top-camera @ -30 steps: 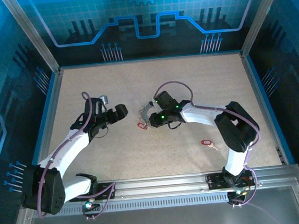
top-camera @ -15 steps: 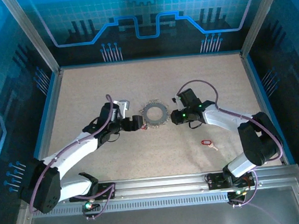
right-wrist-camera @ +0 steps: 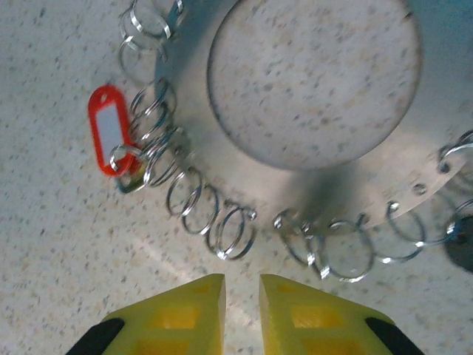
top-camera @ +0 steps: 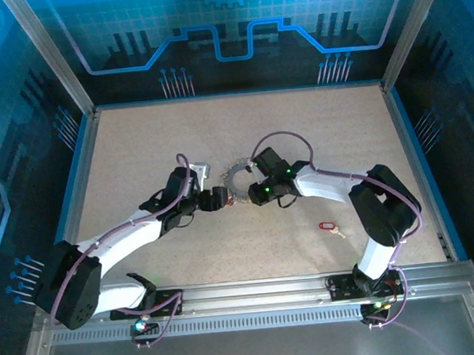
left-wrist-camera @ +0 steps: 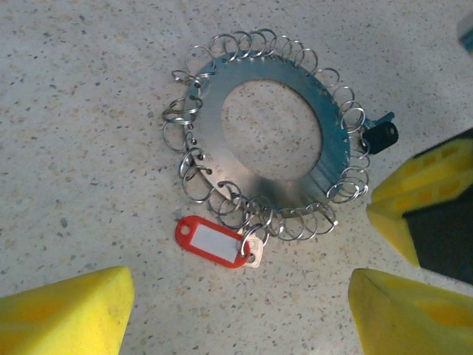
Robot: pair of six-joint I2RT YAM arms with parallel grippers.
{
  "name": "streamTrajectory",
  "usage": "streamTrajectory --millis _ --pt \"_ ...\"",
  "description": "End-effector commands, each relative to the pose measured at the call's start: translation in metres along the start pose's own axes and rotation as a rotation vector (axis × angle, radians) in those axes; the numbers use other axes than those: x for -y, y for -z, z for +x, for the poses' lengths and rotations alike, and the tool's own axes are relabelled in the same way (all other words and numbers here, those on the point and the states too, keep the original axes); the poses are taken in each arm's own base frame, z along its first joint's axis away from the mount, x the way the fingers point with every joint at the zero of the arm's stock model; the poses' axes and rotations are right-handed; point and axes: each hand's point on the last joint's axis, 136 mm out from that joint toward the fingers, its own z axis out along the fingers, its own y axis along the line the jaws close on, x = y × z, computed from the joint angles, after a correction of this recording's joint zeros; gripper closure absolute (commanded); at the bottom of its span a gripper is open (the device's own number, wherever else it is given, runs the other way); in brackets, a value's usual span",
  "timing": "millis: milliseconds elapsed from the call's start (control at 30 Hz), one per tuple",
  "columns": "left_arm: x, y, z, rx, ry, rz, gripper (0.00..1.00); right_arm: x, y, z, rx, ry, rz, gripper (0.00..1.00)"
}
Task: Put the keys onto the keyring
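The right gripper, nearly pressed together and empty, is being brought back over the ring lying on the table. The left gripper is being held spread beside it. A red key is hooked on; a loose key is being left unpicked.

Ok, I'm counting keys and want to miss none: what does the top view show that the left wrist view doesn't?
Top adds: a loose red key lying alone on the table, near the right arm's base. Left wrist adds: the small silvery loops fringing the ring, each distinct, and a second red key at that fringe, just ahead of the open left fingers. Shared: the ring and the left fingers.
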Motion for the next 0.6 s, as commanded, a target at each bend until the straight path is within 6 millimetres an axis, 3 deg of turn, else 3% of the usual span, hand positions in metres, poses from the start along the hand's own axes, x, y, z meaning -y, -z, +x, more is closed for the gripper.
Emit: streamTrajectory --millis 0,167,367,567 --pt "-0.002 0.007 0.000 0.036 0.021 -0.006 0.22 -0.002 -0.003 -0.008 -0.010 -0.005 0.002 0.79" --pt "-0.009 0.009 0.003 0.042 0.028 -0.038 0.22 -0.016 -0.010 0.003 -0.039 0.029 -0.017 0.76" --pt "-0.012 0.011 0.003 0.076 0.028 -0.042 0.22 -0.013 -0.021 0.007 -0.064 0.039 0.005 0.68" --pt "-0.013 0.012 0.004 0.080 0.026 -0.045 0.22 -0.007 -0.028 0.005 -0.079 0.032 0.062 0.71"
